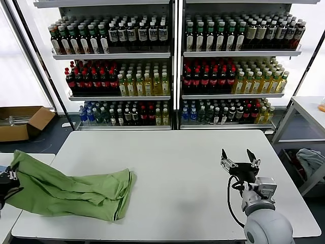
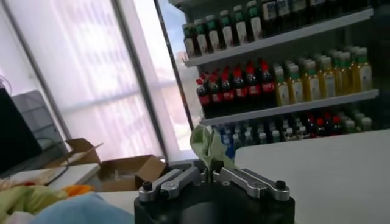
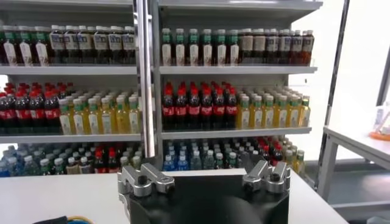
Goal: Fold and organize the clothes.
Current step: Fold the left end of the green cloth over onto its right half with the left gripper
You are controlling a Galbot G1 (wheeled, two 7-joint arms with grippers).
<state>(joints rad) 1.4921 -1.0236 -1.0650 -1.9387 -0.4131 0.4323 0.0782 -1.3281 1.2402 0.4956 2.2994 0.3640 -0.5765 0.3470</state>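
1. Shirt position: one green shirt [image 1: 71, 189] is seen at the lower left of the head view, lying crumpled on the white table [image 1: 177, 168], with one end drawn off the table's left edge.
2. Left gripper [image 1: 9, 182]: it is located at the far left edge of the head view, at the raised end of the shirt. In the left wrist view its fingers [image 2: 183, 178] are pressed together, with a tuft of green fabric [image 2: 210, 146] pinched between them.
3. Right gripper [image 1: 240, 158]: it is held above the table at the lower right of the head view, with its fingers spread wide and nothing between them. It is well apart from the shirt.
4. Work done: no fold is judged complete. The shirt is bunched and wrinkled, not spread flat, and no neat edges are visible.
5. Work left: the shirt is judged to need flattening, folding and placing. No stack of folded shirts is visible on the table.
6. Print: no graphic is visible on the exposed fabric, so the upward side cannot be determined.
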